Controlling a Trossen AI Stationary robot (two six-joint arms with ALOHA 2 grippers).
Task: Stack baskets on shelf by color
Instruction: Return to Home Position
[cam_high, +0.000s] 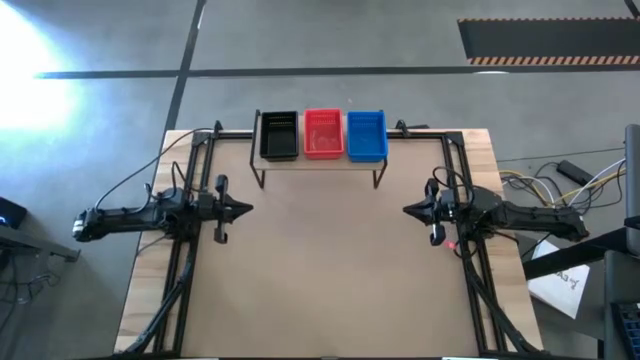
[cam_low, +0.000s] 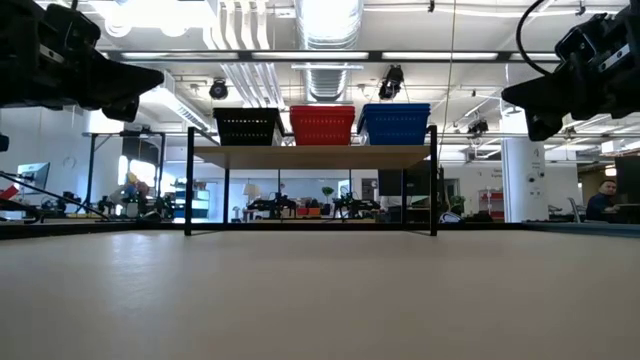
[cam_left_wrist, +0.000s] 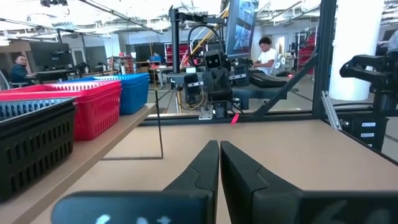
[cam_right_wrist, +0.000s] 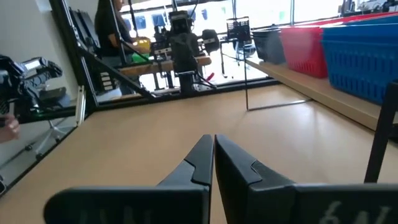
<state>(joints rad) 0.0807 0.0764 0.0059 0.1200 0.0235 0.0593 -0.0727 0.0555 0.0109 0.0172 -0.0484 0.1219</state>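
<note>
Shelf (cam_low: 310, 156) at far bench (cam_high: 330, 280) edge loaded: black stack (cam_high: 279, 136) left, red stack (cam_high: 323, 134) middle, blue stack (cam_high: 366, 136) right. Sorting judged done. Left gripper (cam_high: 243, 209), right gripper (cam_high: 410, 210) parked at bench sides, fingers pressed together, empty.

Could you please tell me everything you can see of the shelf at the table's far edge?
The shelf is a low, flat plank that looks like light wood. It lies level on thin black legs, probably metal, which stand on the table at its far edge, about midway across. The black baskets, red baskets and blue baskets sit on it in a row, filling its width. Neither the left pincer nor the right pincer touches it.
</note>
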